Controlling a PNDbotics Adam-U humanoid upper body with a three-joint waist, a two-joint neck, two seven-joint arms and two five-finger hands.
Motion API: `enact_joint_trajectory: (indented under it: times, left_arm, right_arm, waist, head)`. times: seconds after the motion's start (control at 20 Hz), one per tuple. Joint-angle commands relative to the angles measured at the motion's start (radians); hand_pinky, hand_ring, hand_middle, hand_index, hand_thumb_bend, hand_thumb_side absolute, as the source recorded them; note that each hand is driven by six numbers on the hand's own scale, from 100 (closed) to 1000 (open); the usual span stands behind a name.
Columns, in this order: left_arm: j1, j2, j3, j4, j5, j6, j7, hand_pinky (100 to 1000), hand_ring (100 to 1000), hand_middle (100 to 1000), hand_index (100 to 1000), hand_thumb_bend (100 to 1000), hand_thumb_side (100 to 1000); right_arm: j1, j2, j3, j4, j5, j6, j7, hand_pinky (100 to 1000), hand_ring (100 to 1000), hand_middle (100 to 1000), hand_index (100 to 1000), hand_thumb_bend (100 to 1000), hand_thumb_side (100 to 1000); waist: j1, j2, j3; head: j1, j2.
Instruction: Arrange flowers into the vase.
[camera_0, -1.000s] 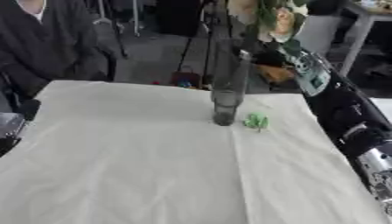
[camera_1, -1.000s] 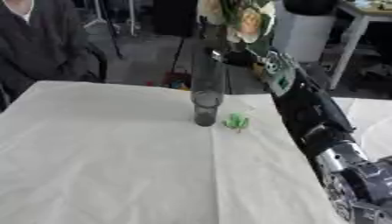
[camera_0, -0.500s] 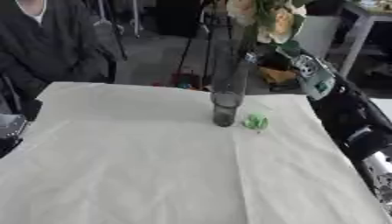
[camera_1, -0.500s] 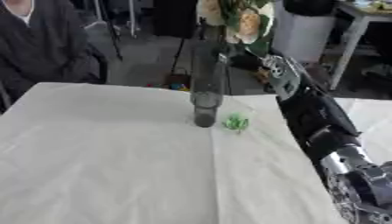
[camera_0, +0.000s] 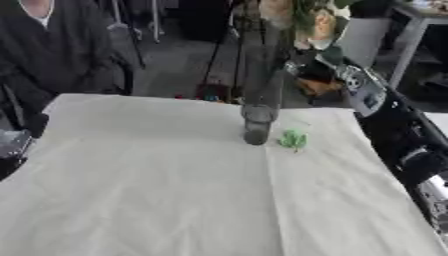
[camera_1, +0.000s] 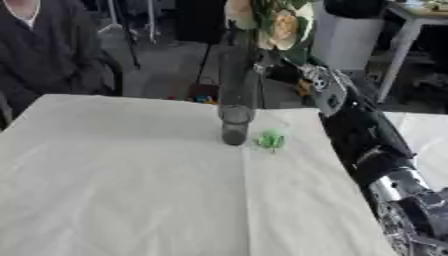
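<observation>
A tall dark glass vase (camera_1: 234, 107) holding cream flowers (camera_1: 282, 27) stands on the white-clothed table (camera_1: 131, 190). A small green leafy scrap (camera_1: 270, 140) lies just beside it. The right hand (camera_1: 278, 64) is just right of the vase; I cannot tell its fingers' state.

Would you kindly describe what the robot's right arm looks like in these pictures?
The right arm is mostly black, built of bulky rounded segments, with a shiny silver joint low down near the picture's corner and a pale grey panel with a dark round mark on the upper segment. Its hand is not clearly visible behind the flowers.
</observation>
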Motion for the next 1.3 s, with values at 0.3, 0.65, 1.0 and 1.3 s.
enact_joint_trajectory:
  times: [0.3, 0.65, 1.0, 1.3]
  left_arm:
    - [-0.002, 0.020, 0.020, -0.009, -0.006, 0.002, 0.013, 611, 423, 467, 387, 756, 335]
    - [0.009, 0.020, 0.029, -0.007, -0.011, 0.006, 0.022, 613, 424, 468, 386, 763, 341]
    - [0.020, 0.018, 0.042, -0.004, -0.017, 0.011, 0.026, 626, 436, 479, 392, 775, 355]
    - [0.026, 0.018, 0.048, -0.004, -0.023, 0.012, 0.020, 639, 454, 495, 399, 851, 424]
  right_arm:
    - [0.022, -0.086, -0.012, -0.033, -0.058, -0.022, 0.002, 1000, 1000, 986, 1000, 392, 928]
    - [0.078, -0.125, -0.001, -0.111, -0.152, -0.054, 0.037, 1000, 1000, 985, 1000, 374, 909]
    - [0.171, -0.185, 0.017, -0.252, -0.294, -0.079, 0.073, 1000, 1000, 976, 1000, 355, 875]
    - [0.270, -0.244, 0.026, -0.401, -0.443, -0.076, 0.090, 1000, 1000, 969, 1000, 336, 849]
  waist:
    - [0.002, -0.011, -0.029]
    - [0.004, -0.012, -0.054]
    - [0.003, -0.008, -0.078]
    - [0.001, 0.000, -0.095]
  head:
    - [0.019, -0.006]
    - [0.036, -0.009]
    - [0.054, -0.014]
    - [0.063, -0.016]
